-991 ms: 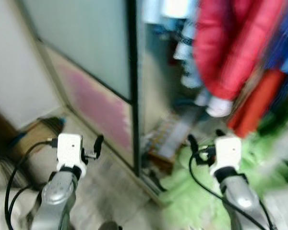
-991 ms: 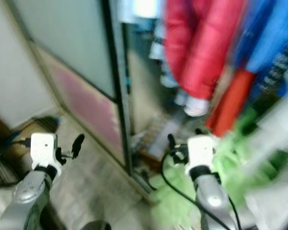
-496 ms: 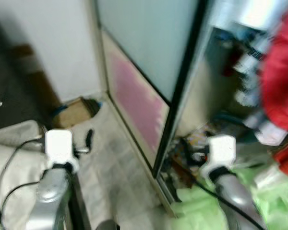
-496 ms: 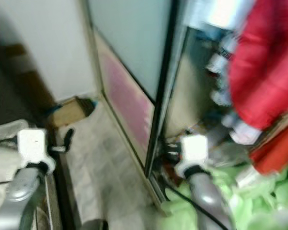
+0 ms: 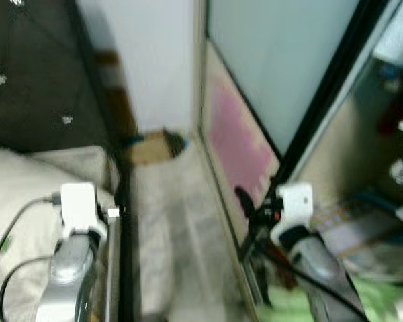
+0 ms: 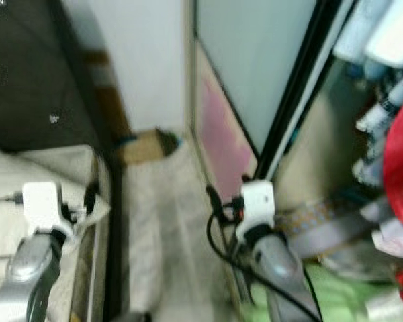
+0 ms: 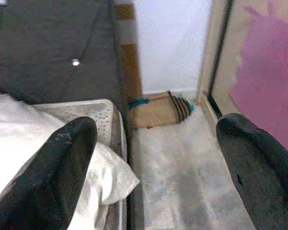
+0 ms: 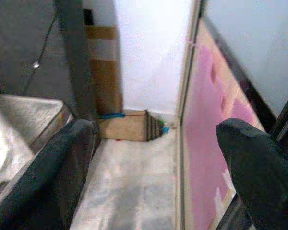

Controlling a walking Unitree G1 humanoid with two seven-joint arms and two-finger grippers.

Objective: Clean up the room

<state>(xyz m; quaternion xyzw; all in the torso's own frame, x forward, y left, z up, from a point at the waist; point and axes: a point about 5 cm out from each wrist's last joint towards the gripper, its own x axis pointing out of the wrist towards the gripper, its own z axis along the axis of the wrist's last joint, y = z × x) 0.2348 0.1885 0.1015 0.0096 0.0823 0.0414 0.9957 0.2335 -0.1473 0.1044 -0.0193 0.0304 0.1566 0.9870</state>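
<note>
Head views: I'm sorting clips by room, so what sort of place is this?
Probably a bedroom: a bed with white bedding on the left, a sliding-door wardrobe on the right with clothes hanging inside, and a narrow floor strip between.

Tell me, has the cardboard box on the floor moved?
No. The cardboard box still lies against the white wall beside the sliding door; only the camera turned.

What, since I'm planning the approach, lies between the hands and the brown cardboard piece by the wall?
The bed's corner lies in front of the left hand; open grey floor runs from the right hand to the brown cardboard piece at the white wall.
</note>
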